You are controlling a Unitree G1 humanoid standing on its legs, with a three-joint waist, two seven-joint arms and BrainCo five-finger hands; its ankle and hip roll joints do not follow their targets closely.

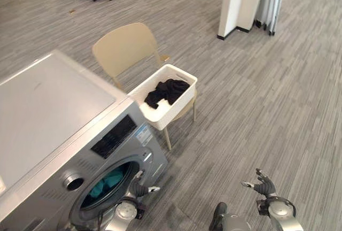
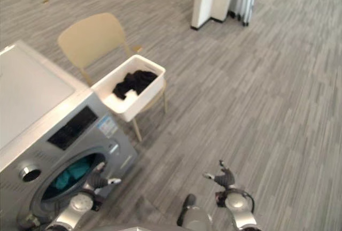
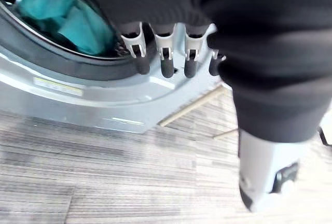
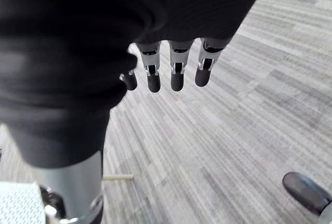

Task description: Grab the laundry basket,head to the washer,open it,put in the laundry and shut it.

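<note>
The grey front-loading washer sits at about nine o'clock in the head views, its round porthole showing teal cloth already inside the drum; whether the door is swung open or merely transparent cannot be told from here. The white perforated plastic laundry basket rests on the seat of a beige plastic chair at roughly twelve o'clock, just beside the washer's far corner, presumably parked there so both hands are free and the load stays within reach of the opening. A crumpled black garment lies in it, so by my reading the loading is only partly done. The left hand hangs at six o'clock, close to the porthole's rim; in its wrist view the fingers are straight, side by side and holding nothing. The right hand hovers over bare grey plank floor at five o'clock, well apart from the basket, fingers likewise relaxed and empty. A dark control panel and a small bluish sticker mark the washer's front, with a pale label strip below the door, but none of the print is legible.
</note>
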